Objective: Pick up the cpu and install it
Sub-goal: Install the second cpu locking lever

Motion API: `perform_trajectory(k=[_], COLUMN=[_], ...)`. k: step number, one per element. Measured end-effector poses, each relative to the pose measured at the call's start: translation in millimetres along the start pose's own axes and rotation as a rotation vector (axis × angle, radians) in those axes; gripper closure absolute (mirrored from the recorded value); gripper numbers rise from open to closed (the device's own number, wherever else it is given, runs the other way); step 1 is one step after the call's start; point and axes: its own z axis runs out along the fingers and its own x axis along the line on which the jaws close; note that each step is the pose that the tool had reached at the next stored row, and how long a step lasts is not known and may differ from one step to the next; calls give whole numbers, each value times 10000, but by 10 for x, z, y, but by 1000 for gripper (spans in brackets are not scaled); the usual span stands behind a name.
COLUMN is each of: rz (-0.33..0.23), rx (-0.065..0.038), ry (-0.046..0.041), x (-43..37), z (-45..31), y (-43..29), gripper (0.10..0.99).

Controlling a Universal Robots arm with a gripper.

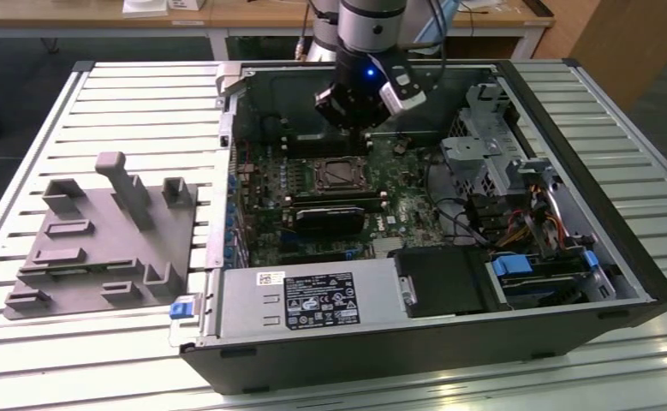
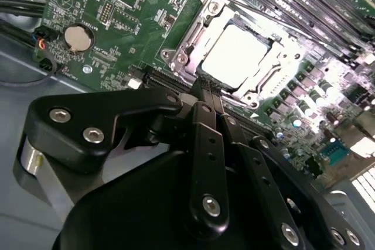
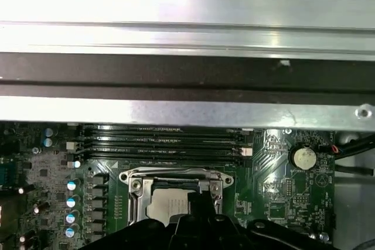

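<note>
The claw [image 2: 212, 93], fingers pressed together and holding nothing, is hovering just above the cpu [image 2: 237, 57] sitting in its socket [image 2: 187, 57]; descending risks scratching it.

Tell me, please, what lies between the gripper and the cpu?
In the second wrist view nothing lies between them: the gripper, jaws shut, hovers close to the cpu, which sits in the socket. Only the socket's metal frame edge separates them.
</note>
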Motion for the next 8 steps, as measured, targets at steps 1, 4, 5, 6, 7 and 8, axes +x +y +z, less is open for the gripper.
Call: perform_trajectory(k=[1, 4, 5, 6, 7, 8], rz=[0, 2, 1, 2, 2, 1], rx=[-1, 1, 0, -2, 0, 0], ry=[0, 2, 1, 0, 1, 1], x=[1, 6, 9, 12, 14, 16], z=[-5, -8, -9, -10, -12, -12], y=[-7, -59, -94, -127, -158, -185], gripper=[980, 980, 980, 980, 980, 980])
